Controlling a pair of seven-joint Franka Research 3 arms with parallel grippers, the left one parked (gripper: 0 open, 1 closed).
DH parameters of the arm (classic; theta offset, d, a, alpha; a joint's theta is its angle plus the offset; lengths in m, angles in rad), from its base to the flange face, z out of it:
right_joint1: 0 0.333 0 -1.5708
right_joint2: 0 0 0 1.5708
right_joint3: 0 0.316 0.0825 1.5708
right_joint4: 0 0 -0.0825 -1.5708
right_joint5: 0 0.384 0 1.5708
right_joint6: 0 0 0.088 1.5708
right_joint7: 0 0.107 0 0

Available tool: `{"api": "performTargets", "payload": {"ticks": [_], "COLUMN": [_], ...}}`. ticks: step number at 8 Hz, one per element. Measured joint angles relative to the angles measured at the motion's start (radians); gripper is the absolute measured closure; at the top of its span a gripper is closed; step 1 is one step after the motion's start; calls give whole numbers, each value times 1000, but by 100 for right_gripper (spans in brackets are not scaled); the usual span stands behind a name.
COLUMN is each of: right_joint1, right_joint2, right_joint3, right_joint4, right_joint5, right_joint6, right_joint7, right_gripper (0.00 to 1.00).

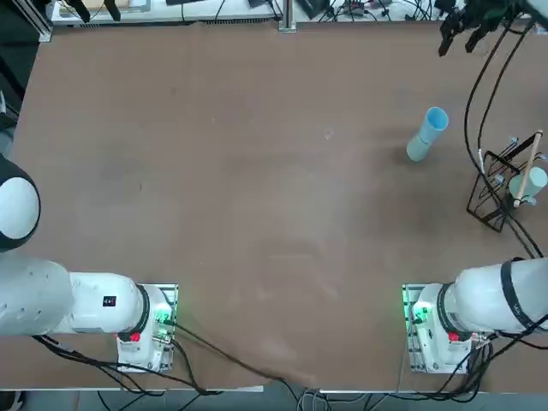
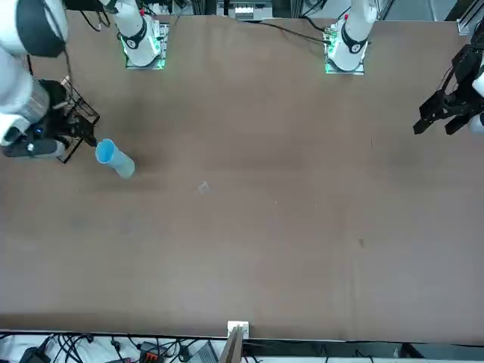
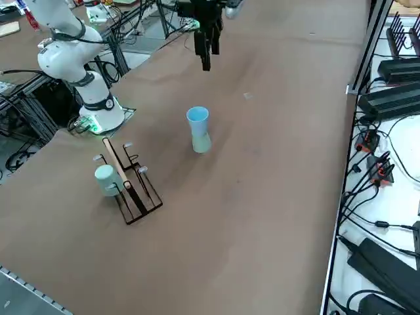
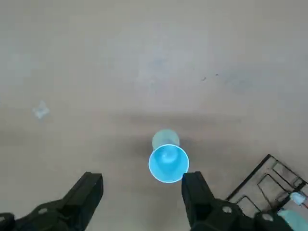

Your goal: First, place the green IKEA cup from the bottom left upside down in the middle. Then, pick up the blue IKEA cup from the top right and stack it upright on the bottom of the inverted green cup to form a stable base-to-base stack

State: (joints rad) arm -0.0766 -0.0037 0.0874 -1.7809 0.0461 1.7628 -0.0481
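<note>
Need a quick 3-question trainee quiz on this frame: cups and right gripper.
1. True or false: the blue cup lies on its side.
2. What does the blue cup stand on? A) the bare table B) the upturned green cup C) a saucer
3. Fill in: the right gripper hangs above the stack with its fingers ____.

Key: 1 false, it stands upright with its mouth up. 2 B. 3 open, holding nothing.
</note>
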Motion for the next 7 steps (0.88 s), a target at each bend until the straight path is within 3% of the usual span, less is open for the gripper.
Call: {"api": "performTargets", "payload": {"ticks": [1,4,7], "right_joint1": [-2,0,0], "right_joint2": [-5,-19,-20], "right_joint3": [-14,-12,-9], "right_joint4": [42,181,234], "right_joint5": [20,20,-16], "right_joint6": [-29,-161,-190], "right_joint7": [0,0,0], "right_gripper": [0,0,0]}}
